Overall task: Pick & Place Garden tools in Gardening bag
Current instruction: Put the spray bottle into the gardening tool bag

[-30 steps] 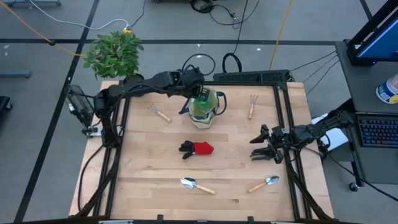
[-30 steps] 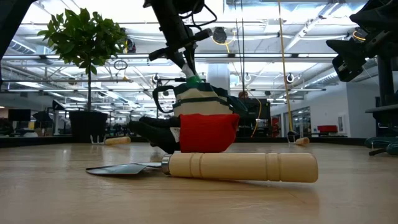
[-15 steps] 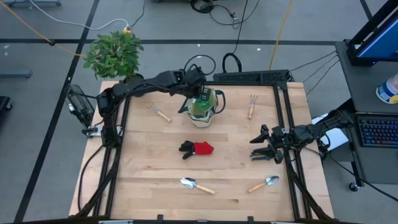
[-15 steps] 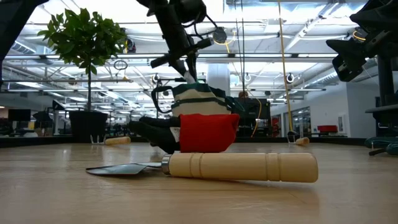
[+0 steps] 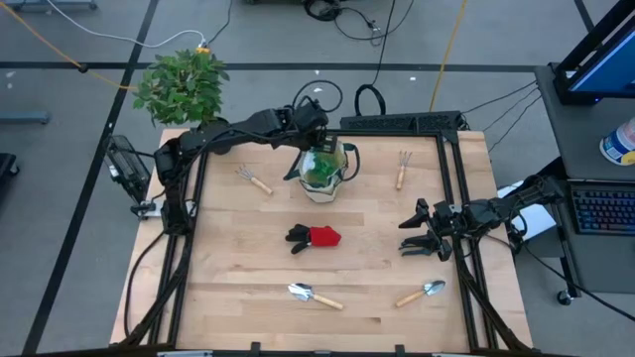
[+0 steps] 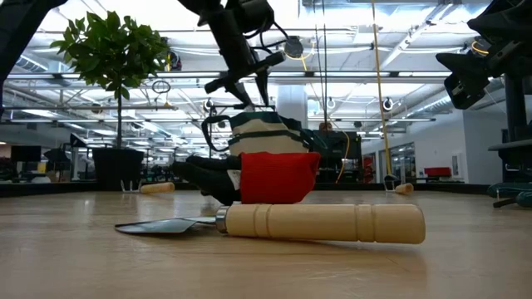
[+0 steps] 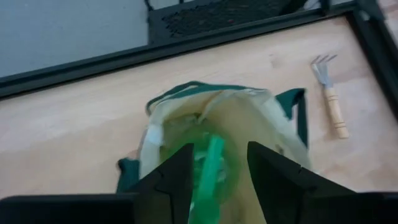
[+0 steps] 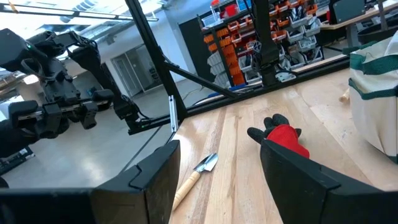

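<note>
The left gripper (image 5: 319, 147) hangs over the mouth of the gardening bag (image 5: 327, 183) at upper centre of the high view, its fingers (image 7: 177, 171) parted and gripping nothing. Between them, inside the bag, lies the green-white bottle (image 7: 208, 168), its long axis roughly upright; its lower part is blurred and hard to make out. The left arm reaches in from the frame's left, bent over the bag. A claw rake (image 5: 402, 169) lies right of the bag, tines toward the top. The right gripper (image 5: 417, 238) waits at centre right, fingers spread. The gloves (image 5: 315, 237) lie at mid-frame, partly hiding the bag in the low view.
</note>
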`<action>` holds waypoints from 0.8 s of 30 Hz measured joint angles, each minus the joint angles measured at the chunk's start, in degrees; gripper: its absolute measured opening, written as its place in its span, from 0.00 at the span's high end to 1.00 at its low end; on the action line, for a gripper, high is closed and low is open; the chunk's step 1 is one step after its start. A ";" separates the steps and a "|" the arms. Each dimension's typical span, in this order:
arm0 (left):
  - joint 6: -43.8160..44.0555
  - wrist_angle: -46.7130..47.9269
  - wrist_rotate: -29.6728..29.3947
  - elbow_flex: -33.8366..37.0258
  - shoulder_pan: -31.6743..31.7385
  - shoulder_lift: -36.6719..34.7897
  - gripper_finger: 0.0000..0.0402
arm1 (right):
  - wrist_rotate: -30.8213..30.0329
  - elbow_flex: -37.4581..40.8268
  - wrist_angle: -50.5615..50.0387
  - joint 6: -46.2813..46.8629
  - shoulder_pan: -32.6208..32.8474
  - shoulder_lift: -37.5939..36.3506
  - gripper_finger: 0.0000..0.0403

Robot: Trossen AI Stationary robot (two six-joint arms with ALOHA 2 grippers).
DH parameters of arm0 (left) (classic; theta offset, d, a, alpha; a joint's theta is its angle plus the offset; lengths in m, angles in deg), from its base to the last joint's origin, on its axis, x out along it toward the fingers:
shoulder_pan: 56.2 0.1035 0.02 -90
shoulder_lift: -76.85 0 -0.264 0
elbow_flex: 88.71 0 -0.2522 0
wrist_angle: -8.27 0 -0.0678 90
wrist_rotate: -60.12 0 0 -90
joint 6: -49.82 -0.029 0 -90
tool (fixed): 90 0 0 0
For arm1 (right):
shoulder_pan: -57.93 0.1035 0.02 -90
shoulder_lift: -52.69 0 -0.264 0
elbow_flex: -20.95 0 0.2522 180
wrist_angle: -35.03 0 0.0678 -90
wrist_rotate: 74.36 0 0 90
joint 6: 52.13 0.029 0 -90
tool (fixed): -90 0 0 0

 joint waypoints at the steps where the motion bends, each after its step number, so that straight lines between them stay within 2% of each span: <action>1: -0.42 -0.73 0.30 0.00 0.04 0.00 0.61 | 0.00 0.01 -0.02 0.00 0.00 0.01 0.47; 6: -2.54 -1.79 1.44 0.00 0.46 -0.44 0.61 | -0.01 0.01 -0.01 -0.01 0.00 0.00 0.47; 14: -9.16 -0.28 2.52 0.00 -0.26 -5.26 0.61 | 0.01 0.01 -0.02 0.00 0.00 0.01 0.47; 20: -14.68 2.06 5.75 -0.09 -5.37 -9.46 0.61 | 0.00 0.01 -0.02 0.00 0.00 0.01 0.47; 24: -13.01 8.33 4.89 -0.07 -9.27 -9.51 0.60 | 0.00 0.01 -0.02 -0.01 0.00 0.01 0.47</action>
